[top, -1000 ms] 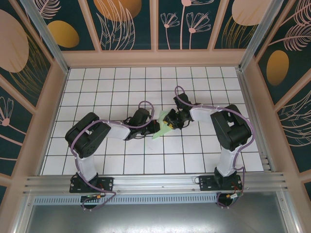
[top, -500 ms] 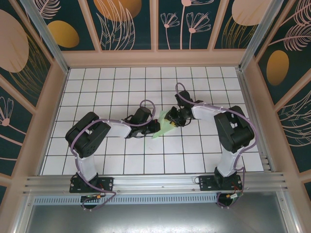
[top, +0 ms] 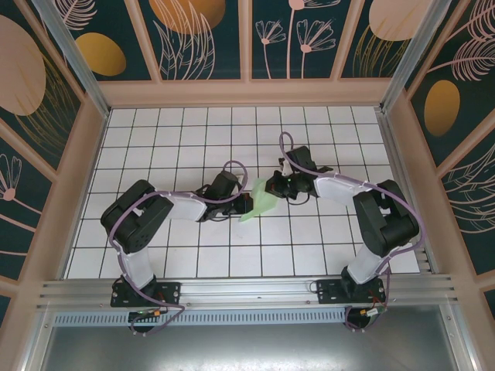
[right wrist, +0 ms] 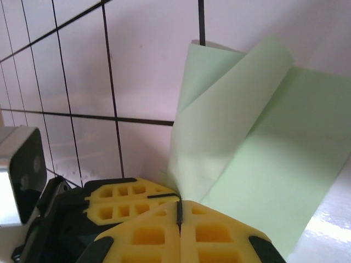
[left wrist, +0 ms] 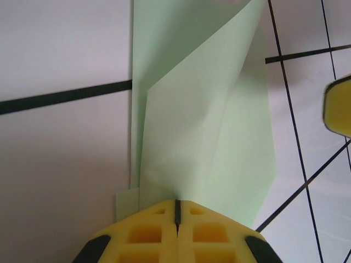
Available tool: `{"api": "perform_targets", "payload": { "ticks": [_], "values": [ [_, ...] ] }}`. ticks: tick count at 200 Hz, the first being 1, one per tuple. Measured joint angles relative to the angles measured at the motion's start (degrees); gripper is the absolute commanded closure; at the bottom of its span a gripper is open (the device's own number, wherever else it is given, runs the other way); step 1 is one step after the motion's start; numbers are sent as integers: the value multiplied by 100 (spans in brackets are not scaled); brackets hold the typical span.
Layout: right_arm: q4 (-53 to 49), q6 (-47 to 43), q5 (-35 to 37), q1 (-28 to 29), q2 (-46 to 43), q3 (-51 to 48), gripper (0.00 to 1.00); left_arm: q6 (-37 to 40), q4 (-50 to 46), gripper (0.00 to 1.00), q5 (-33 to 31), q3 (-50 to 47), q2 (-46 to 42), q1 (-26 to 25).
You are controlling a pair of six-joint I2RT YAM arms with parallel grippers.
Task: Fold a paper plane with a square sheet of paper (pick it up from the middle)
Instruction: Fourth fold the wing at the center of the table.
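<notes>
Between left hand and right hand lies paper.

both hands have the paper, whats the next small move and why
Probably the right hand should lay its pinched side of the paper down toward the table so the fold can be flattened. Both hands are shut on it, the left hand from the opposite side, and the top layer stands curled, not yet creased.
</notes>
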Motion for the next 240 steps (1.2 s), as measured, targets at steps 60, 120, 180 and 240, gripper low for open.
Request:
{"api": "perform_targets", "payload": {
  "ticks": [60,120,180,240],
  "values": [
    [501,-212,-225,249,282,-68,100,90,-79,100,0,-116,-127,4],
    [699,-229,-267,426,667,-70,100,90,-101,100,-2,-116,-136,4],
    [820,-232,-361,494,881,-70,100,90,-103,100,-2,-116,-136,4],
    [706,-321,-168,439,1025,9,100,90,-105,100,-17,-138,-155,4]
  ]
}}
